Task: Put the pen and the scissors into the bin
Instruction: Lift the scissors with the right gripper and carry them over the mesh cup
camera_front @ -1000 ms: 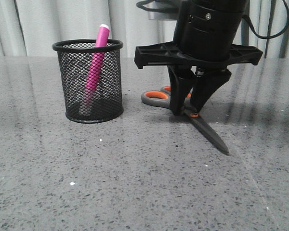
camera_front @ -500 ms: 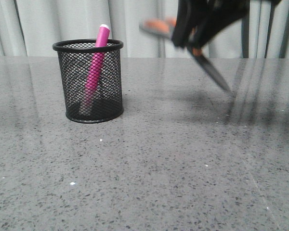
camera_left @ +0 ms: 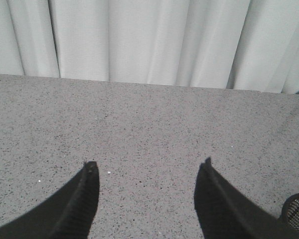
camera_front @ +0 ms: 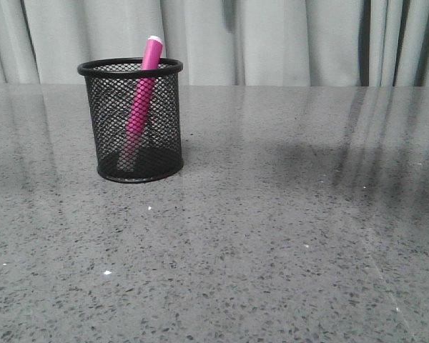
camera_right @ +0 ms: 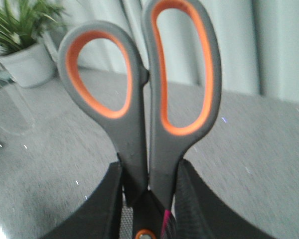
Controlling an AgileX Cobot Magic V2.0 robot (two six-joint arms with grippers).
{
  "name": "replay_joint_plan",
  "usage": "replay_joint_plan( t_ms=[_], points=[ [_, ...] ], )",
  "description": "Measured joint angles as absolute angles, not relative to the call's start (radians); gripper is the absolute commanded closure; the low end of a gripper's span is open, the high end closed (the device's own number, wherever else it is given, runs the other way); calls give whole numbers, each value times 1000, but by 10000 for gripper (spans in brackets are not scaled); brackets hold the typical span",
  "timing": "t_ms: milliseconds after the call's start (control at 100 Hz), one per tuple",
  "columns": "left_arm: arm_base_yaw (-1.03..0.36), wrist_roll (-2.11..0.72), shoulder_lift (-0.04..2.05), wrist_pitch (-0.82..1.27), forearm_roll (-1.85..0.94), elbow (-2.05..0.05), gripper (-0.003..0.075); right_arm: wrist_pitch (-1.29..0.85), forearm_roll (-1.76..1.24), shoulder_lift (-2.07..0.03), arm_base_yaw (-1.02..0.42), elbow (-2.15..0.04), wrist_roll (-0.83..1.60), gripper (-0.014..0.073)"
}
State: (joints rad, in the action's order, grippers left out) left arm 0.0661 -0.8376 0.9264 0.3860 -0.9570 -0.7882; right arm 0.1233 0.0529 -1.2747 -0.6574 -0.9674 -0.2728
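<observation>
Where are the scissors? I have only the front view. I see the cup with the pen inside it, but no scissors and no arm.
Observer: The right gripper is shut on the scissors. In the right wrist view both orange-lined handle loops stand out of it.
Operator: Does the left gripper hold anything?
Observer: No. The left gripper is open and empty, over the bare grey table.
Operator: Can the left wrist camera see the bin?
Observer: Only part of it. The black mesh rim of the bin shows at the corner of that view, close to one side of the gripper.
</observation>
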Motion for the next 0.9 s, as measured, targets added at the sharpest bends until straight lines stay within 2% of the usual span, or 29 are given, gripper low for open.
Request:
replay_joint_plan(
  t_ms=[190, 470, 900],
  points=[
    [66, -838, 926, 382, -957, -788, 337, 397, 136, -1404, -661, -966, -275, 669],
    [66, -838, 926, 381, -957, -788, 337, 623, 219, -1545, -664, -966, -275, 669],
    [66, -838, 926, 373, -957, -788, 337, 652, 231, -1636, -664, -966, -250, 669]
  ],
)
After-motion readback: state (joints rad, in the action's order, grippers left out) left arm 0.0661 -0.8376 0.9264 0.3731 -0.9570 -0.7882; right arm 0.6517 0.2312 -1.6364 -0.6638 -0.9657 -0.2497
